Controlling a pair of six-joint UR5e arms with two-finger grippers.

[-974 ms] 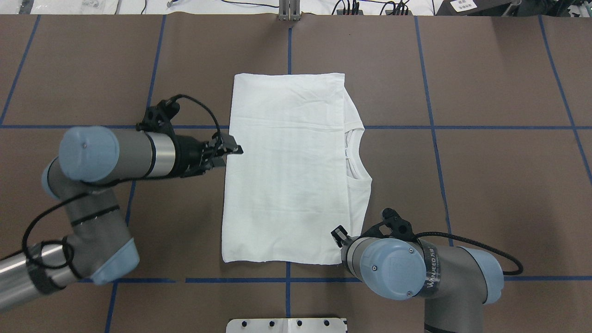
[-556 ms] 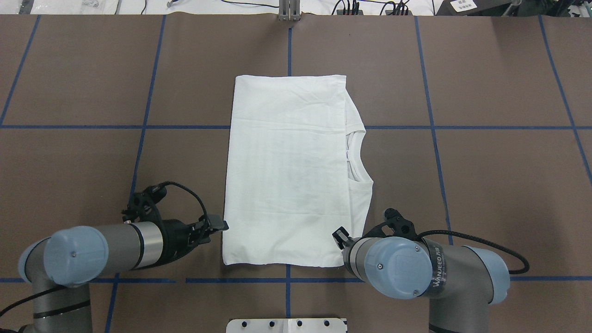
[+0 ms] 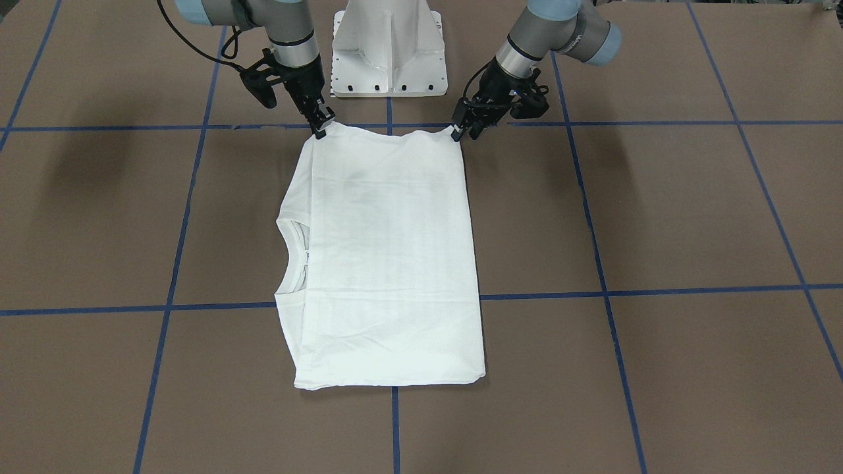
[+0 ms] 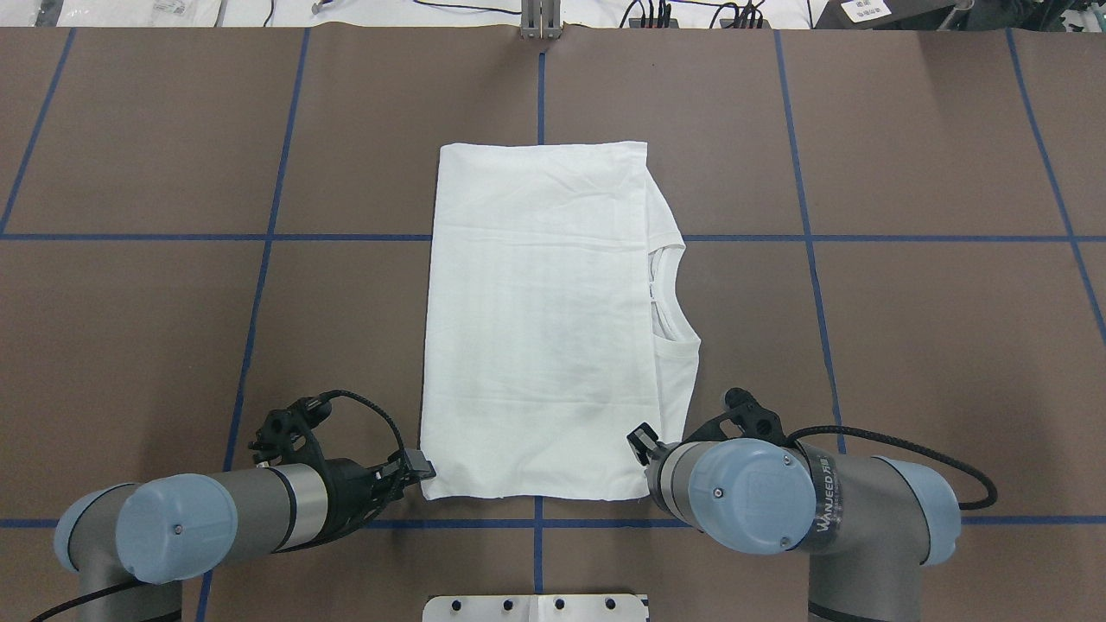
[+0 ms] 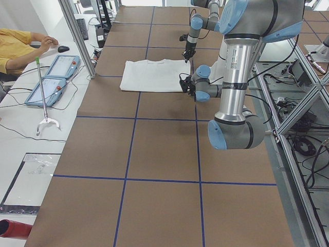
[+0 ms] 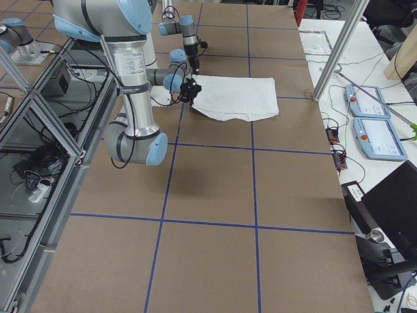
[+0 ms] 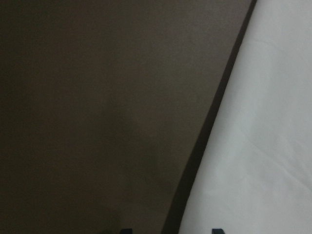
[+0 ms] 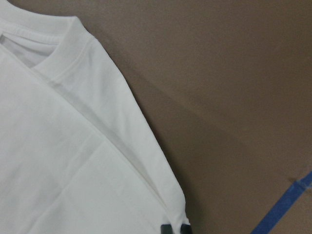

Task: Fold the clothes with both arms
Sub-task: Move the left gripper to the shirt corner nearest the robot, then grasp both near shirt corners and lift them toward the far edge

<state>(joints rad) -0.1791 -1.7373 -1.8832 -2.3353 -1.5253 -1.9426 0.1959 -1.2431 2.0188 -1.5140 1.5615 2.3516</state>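
left gripper (image 4: 421, 469) sits low at the near-left corner of the shirt (image 4: 536, 320). in its wrist view we see its two fingertips (image 7: 217, 231) apart, one over bare table (image 4: 907, 345) and one over cloth. so we read it as unclenched, straddling the edge and not yet pinching. right gripper (image 3: 321, 127) is at the near-right corner. its wrist view shows the tips together right on that corner, so we take it as clamped on the shirt.

the shirt lies flat mid-table as a tall rectangle, with the collar (image 4: 665, 294) peeking from its right long side.

we judge the placing deliberate. one gripper at each end of the near short edge lets that edge rise level and travel to the far edge, halving the rectangle. coming in from the outer sides keeps both arms off the cloth.

what we think the next move needs is the left fingers closing on every layer at the corner. if they catch only the top sheet, the stack would peel open on the lift. both sides should then rise together, or the fold will skew.
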